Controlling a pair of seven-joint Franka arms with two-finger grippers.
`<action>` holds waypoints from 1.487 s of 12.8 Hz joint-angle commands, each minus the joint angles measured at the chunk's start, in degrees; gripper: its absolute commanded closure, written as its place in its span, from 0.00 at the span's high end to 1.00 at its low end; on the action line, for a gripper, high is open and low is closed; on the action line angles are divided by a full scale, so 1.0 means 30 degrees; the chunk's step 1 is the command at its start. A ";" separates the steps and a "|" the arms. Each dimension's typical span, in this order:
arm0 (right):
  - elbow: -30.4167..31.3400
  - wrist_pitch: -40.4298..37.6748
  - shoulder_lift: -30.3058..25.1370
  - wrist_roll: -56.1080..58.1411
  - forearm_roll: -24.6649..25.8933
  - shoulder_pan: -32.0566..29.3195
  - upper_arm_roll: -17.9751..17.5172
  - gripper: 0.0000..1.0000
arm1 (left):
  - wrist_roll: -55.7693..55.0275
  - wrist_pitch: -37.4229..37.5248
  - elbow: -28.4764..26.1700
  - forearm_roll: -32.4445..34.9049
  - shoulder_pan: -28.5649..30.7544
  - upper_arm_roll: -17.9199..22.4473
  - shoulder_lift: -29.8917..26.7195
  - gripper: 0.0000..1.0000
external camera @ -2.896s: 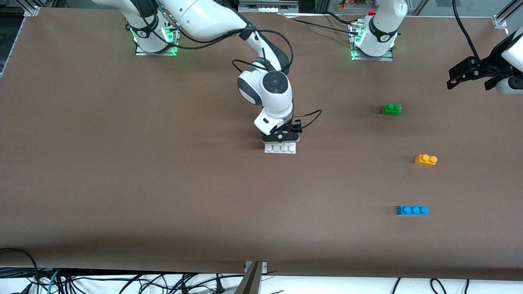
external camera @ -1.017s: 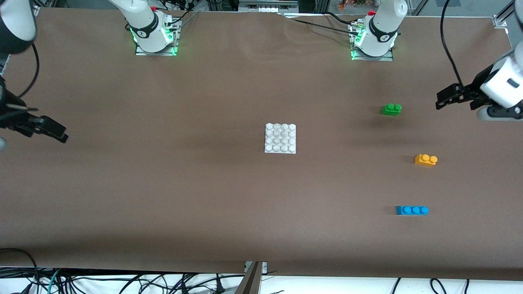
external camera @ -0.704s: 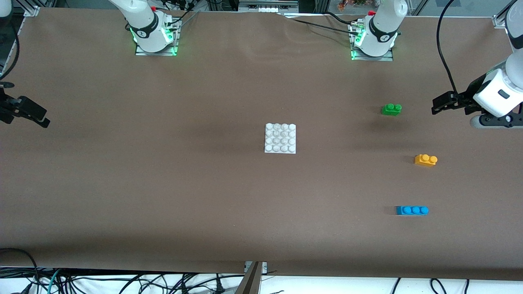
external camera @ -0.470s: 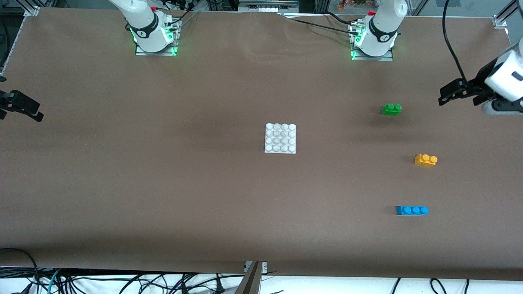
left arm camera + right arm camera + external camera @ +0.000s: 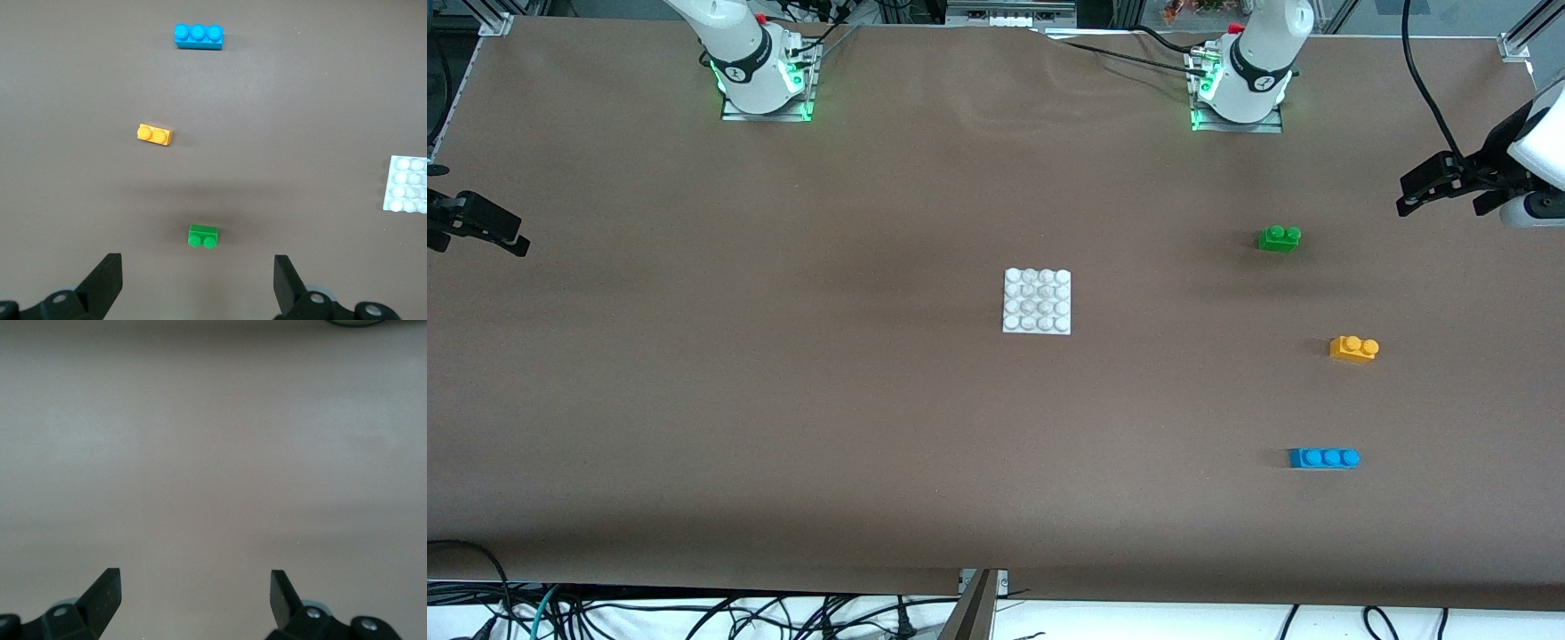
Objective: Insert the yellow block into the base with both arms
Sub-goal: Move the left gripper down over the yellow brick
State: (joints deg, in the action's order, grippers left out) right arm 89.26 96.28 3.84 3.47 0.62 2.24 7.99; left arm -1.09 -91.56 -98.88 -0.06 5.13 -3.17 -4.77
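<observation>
Over table's left-arm end, left gripper [image 5: 1445, 184] aloft, fingers spread wide, nothing held. Right gripper [image 5: 471, 233] over right-arm end, likewise released and bare. Yellow block [image 5: 1353, 348] on brown table [image 5: 783, 400], at about 5 o'clock from green brick [image 5: 1279, 237], 1 o'clock from blue brick [image 5: 1323, 458]. Base [image 5: 1037, 301] mid-table, 9 o'clock from yellow block, well apart. Cables [image 5: 560, 613] below table's near edge.
</observation>
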 commanded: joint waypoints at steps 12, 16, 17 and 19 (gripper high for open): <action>-0.0427 -0.0131 0.0300 0.0280 0.0028 -0.0014 -0.0113 0.99 | 0.0481 -0.0089 0.0030 0.0049 0.0312 0.0524 0.1461 1.00; -0.0515 -0.0131 0.0329 0.0280 0.0057 -0.0043 -0.0084 0.99 | 0.1090 -0.4418 -0.1342 0.0107 0.0371 0.1845 0.4539 1.00; -0.0515 -0.0102 0.0330 0.0309 0.0057 -0.0043 -0.0084 0.99 | 0.2285 -0.5532 -0.1666 0.0136 0.0400 0.2109 0.5417 1.00; -0.0515 -0.0072 0.0388 0.0309 0.0028 -0.0043 -0.0113 0.99 | 0.3378 -0.7756 -0.2893 0.0166 0.0400 0.2287 0.6565 1.00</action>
State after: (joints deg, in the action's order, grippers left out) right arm 89.01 96.37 4.34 3.47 0.62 2.35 7.78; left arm 5.56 -110.03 -105.02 -0.01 6.13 3.60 12.96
